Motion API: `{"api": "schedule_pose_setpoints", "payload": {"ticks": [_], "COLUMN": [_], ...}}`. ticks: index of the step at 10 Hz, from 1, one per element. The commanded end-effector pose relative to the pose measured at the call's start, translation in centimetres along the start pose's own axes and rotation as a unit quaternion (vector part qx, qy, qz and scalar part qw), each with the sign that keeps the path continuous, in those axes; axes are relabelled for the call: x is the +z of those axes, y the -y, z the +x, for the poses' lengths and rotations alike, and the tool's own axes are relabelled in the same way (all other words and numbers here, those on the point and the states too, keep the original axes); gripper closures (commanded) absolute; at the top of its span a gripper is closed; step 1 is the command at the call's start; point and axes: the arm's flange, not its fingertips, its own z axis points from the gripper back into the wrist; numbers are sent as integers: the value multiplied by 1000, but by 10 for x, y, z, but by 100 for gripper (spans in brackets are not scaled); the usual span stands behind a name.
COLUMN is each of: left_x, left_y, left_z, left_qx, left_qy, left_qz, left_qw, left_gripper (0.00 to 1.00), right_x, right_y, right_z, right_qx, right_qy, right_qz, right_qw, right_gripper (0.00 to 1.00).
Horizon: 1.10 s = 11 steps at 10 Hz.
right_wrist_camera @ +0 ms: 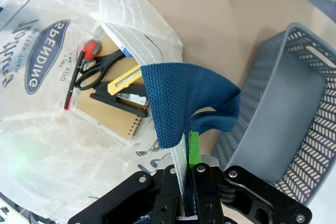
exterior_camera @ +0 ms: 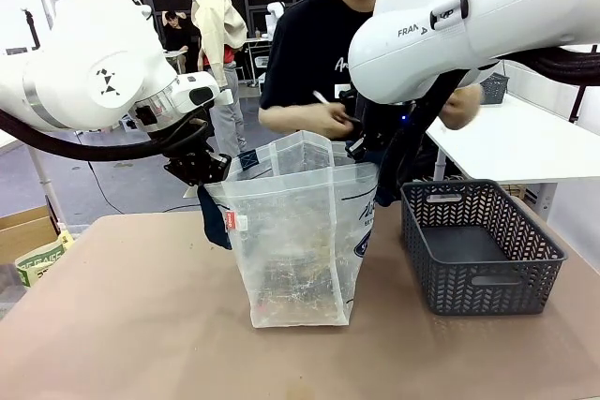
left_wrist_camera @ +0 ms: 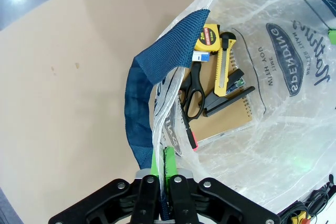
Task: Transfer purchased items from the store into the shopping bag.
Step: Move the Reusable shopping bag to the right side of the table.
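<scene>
Two woven navy straps [right_wrist_camera: 178, 98], crinkly clear bag [exterior_camera: 295, 250], grey lattice basket [exterior_camera: 473, 293].

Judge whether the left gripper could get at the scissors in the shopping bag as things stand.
Probably not: the left gripper is shut on the rim of the shopping bag, and the scissors lie far off at its bottom.

even indoor light, wide-angle edge distortion

The oval logo [left_wrist_camera: 294, 59] on the shopping bag [left_wrist_camera: 273, 145] reads "SPENDING" and beside it is "WITH YOU". The yellow tape measure [left_wrist_camera: 209, 37] shows "2m". The right arm [exterior_camera: 487, 7], in the upper right, carries "FRAN".
</scene>
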Motion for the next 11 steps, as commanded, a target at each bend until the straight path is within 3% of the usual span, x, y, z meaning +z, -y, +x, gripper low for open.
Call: {"api": "schedule_pose_setpoints", "payload": {"ticks": [1, 11], "left_x": [1, 1], "left_y": [-2, -2], "left_z": [0, 0], "left_qx": [2, 2], "left_qy": [1, 1], "left_qz": [0, 0], "left_qw": [1000, 1000], "left_gripper": [100, 100], "right_x": [1, 1], "right_y": [0, 0], "right_z": [0, 0], "right_qx": [-1, -1], "right_qy": [1, 1], "right_qz": [0, 0], "right_qw": [1000, 1000], "right_gripper": [100, 100]}}
